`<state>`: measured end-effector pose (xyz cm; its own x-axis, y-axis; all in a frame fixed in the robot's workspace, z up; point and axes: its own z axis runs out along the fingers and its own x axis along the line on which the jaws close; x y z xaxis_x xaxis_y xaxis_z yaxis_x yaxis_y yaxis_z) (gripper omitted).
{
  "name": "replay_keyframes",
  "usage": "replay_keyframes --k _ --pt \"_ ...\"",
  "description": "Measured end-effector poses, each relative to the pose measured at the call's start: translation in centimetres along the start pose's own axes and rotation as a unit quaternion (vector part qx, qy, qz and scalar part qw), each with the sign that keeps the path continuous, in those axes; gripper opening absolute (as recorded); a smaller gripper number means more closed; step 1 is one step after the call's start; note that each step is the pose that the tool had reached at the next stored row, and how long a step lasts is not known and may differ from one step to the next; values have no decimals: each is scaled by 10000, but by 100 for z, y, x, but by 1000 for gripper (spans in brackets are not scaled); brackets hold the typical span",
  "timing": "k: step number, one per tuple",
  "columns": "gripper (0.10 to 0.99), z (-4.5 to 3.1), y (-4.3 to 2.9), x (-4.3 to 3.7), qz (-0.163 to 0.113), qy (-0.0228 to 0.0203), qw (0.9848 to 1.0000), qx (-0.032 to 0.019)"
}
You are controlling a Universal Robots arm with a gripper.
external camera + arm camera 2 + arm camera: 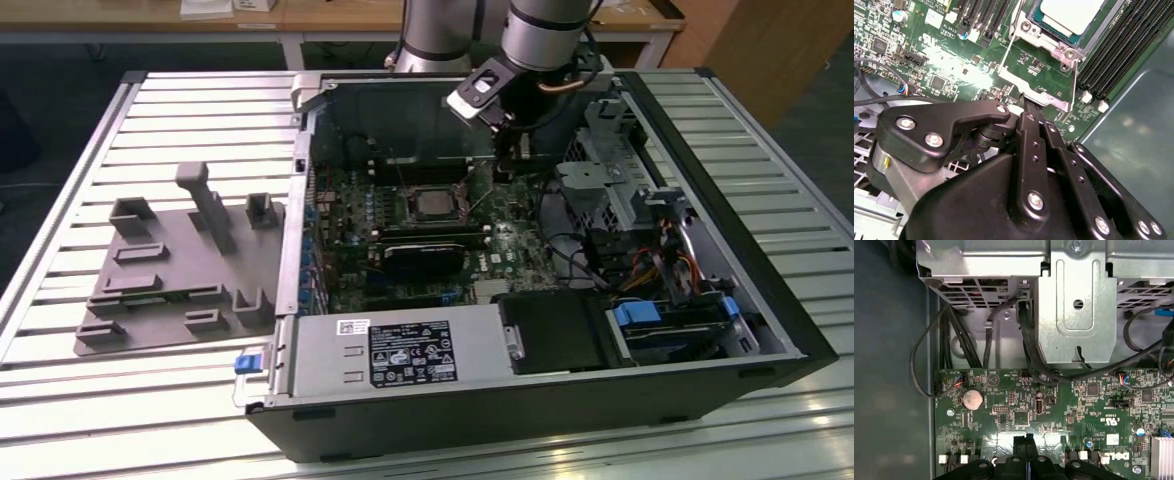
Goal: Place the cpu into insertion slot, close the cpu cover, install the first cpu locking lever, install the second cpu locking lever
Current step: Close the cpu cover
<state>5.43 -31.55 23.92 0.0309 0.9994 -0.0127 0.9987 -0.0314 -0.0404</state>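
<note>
Small flat square cpu with pale silver-grey metal face [1071,12] sits in the small square dark insertion slot [406,205] on the green circuit board [1054,405], so step one looks done. Square silver metal cpu cover frame [1051,46] is tilted up beside the slot and reads as open.

Two thin silver wire locking levers run along the slot's sides, first lever [1073,82] and second lever [1006,54]. Can't tell if either is hooked under its catch, so I judge the lever steps as in hand or left to do.

Black gripper [1026,101] is just beside the slot, at the cover's outer edge. Its fingers are pressed together, tips touching a silver metal tab [1046,97]. Nothing seen pinched between them. In the exterior view the grey arm [541,30] reaches into the open black computer case [534,430], ending just beside the slot.
</note>
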Motion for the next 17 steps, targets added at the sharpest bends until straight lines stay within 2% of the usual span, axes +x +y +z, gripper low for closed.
replay_keyframes --k 4,10,17 --pt "102 3 -38 0 -1 3 10000 -1" --pt "102 8 -194 -6 0 2 10000 -9" --pt "102 17 -415 -13 0 4 10000 -41"
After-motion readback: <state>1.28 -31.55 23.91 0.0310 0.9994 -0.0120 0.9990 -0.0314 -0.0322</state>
